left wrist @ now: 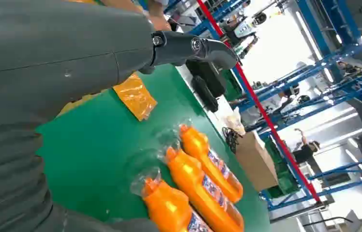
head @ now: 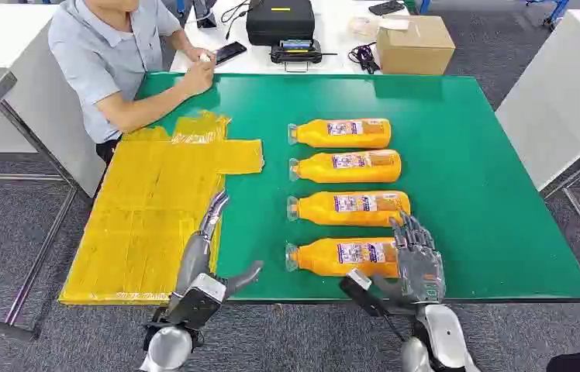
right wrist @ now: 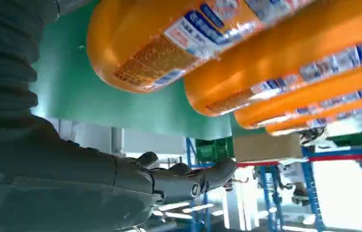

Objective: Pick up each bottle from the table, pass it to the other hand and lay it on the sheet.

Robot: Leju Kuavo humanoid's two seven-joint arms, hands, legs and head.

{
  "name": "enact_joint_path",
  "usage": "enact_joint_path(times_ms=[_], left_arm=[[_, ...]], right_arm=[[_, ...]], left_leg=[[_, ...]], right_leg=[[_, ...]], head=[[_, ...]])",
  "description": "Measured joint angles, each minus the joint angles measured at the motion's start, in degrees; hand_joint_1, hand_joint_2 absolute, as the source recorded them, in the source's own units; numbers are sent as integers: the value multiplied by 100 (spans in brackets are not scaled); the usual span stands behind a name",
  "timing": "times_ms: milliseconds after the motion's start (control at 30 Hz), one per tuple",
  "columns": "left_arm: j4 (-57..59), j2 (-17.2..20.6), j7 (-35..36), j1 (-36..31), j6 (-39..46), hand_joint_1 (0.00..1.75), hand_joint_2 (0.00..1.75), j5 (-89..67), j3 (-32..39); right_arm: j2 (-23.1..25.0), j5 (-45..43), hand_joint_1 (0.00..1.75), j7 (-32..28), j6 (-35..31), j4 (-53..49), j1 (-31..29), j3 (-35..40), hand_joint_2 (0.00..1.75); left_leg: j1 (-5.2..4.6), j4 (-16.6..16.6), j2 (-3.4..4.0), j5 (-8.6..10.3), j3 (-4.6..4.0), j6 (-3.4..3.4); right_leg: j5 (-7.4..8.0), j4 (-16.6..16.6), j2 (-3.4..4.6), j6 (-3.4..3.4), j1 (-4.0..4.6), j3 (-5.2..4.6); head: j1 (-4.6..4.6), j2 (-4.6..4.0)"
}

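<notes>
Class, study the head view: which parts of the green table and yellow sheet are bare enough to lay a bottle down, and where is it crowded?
The yellow sheet lies bare between the person's forearm and the left hand. The green table is bare right of the four bottles, and in the strip between sheet and bottle caps. It is crowded around the nearest bottle, where the right hand hovers.

labels on the bottles (head: 346,208) are too blurred to read.

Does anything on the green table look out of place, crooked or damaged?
Only the yellow sheet: its far corner is crumpled and it overhangs the table's left edge. The four orange bottles lie neatly in a row, unspilled.
</notes>
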Motion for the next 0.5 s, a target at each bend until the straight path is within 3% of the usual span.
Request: enact_joint_path(times_ms=[500], left_arm=[[168,2,-131,-84,-4,0,175,79,-195]], right_arm=[[-618,105,0,109,179,603,-307,526,175]], left_leg=[[0,0,-1,0,0,0]], right_leg=[[0,0,0,1,0,0]], head=[[0,0]])
